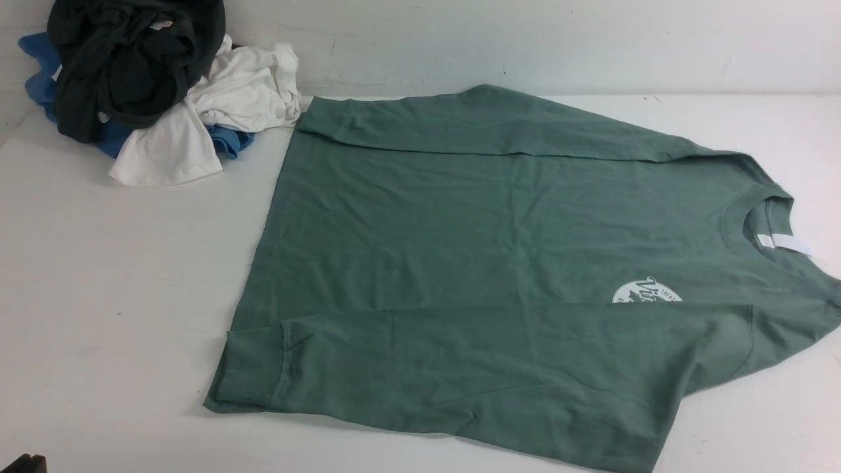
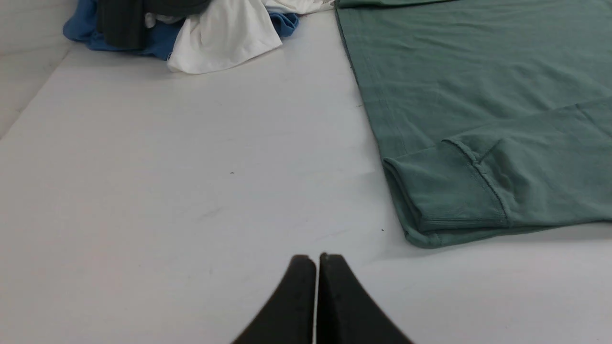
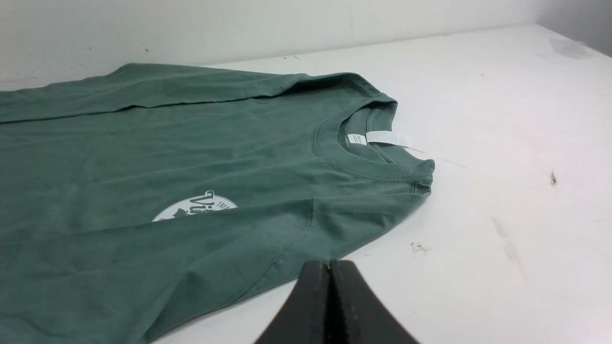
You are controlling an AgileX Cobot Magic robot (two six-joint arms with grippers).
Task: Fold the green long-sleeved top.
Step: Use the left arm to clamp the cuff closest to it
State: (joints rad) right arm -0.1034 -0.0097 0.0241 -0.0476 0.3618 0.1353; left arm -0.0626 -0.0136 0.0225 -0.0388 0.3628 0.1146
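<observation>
The green long-sleeved top [image 1: 486, 263] lies flat on the white table, neck to the right, hem to the left. Both sleeves are folded in over the body; the near sleeve half covers the white chest print [image 1: 647, 292]. The white neck label [image 1: 785, 242] shows at the collar. My left gripper [image 2: 316, 258] is shut and empty above bare table, short of the near cuff [image 2: 449, 191]. My right gripper [image 3: 330, 263] is shut and empty at the top's near shoulder edge [image 3: 334, 224]. Only the tips of my left gripper's jaws show in the front view, at the bottom left corner.
A heap of black [image 1: 125, 59], white [image 1: 217, 112] and blue [image 1: 39, 72] garments sits at the far left against the back wall. The white table [image 1: 118, 295] shows bare left of the top and right of the collar [image 3: 502, 143].
</observation>
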